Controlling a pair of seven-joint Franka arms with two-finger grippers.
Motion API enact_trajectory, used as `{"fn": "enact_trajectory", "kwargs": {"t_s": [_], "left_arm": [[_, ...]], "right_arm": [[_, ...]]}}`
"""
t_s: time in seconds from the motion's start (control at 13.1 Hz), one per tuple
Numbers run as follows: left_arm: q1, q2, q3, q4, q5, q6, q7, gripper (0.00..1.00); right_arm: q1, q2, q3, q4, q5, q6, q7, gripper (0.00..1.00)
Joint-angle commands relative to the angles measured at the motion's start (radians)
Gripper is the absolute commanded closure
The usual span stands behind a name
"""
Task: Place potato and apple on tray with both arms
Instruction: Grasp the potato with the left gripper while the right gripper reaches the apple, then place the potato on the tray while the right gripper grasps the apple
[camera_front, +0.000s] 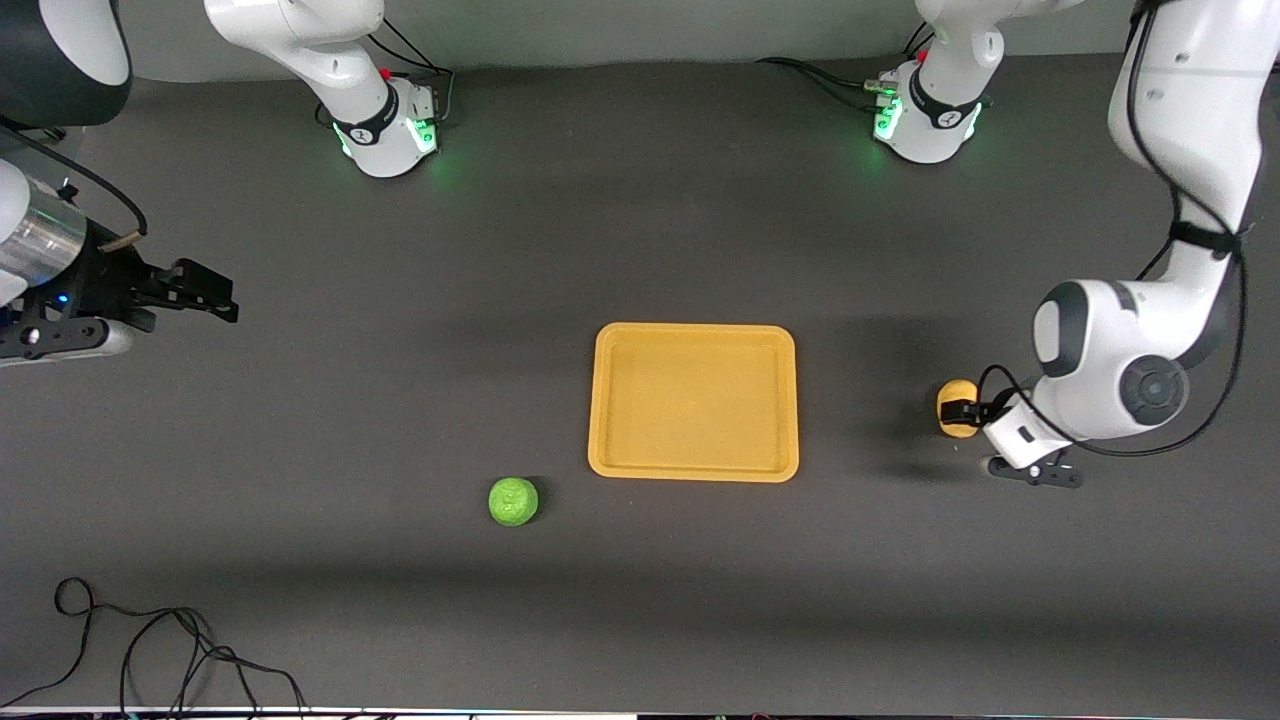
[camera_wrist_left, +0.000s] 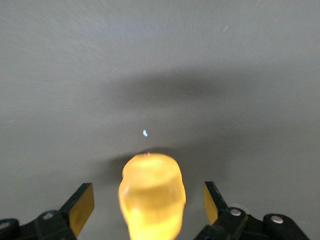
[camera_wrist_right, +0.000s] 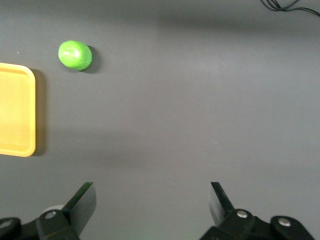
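Lumpy yellow-tan potato (camera_front: 957, 408) lies between my left hand's (camera_wrist_left: 149, 205) spread fingers. Bumpy green apple (camera_front: 513, 501) on tabletop near flat orange-yellow tray (camera_front: 694, 473), which holds nothing.

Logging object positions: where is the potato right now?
On the table toward the left arm's end, beside the tray, the potato sits between the open left end effector fingers, ungripped.

A loose black cable (camera_front: 150, 650) lies on the dark table (camera_front: 400, 400).

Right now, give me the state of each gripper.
Left gripper: open, jaws on either side of the potato, gaps visible, not clamped.
Right gripper: open, holding nothing, over bare table near the right arm's end.
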Motion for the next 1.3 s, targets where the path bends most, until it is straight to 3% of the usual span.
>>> {"fn": "enact_trajectory", "kwargs": {"t_s": [0.0,0.08,0.23,0.31,0.46,0.69,0.92,1.22], "left_arm": [[0.005,-0.019,0.006,-0.045,0.008,0.007,0.044,0.34],[0.000,-0.025,0.006,-0.045,0.006,-0.001,0.037,0.45],[-0.008,-0.058,0.005,-0.040,0.000,-0.042,0.024,0.78],[-0.011,-0.093,0.003,-0.025,-0.006,-0.097,0.022,0.84],[-0.027,-0.130,-0.032,0.039,-0.012,-0.191,-0.080,0.90],[-0.133,-0.097,-0.113,0.141,-0.010,-0.207,-0.330,0.92],[-0.286,-0.013,-0.115,0.234,-0.010,-0.179,-0.517,0.92],[-0.382,0.064,-0.110,0.231,0.008,-0.082,-0.596,0.92]], "right_arm": [[0.113,0.095,-0.005,0.115,0.016,0.003,0.160,0.00],[0.163,0.141,-0.007,0.170,0.016,0.003,0.224,0.00],[0.257,0.278,-0.007,0.326,0.012,0.003,0.348,0.00],[0.295,0.344,-0.007,0.403,0.010,0.003,0.405,0.00],[0.317,0.429,-0.005,0.483,0.012,0.006,0.449,0.00],[0.331,0.465,-0.005,0.462,0.007,0.066,0.446,0.00],[0.323,0.509,-0.011,0.372,0.006,0.200,0.446,0.00],[0.317,0.552,-0.014,0.177,0.007,0.444,0.447,0.00]]}}
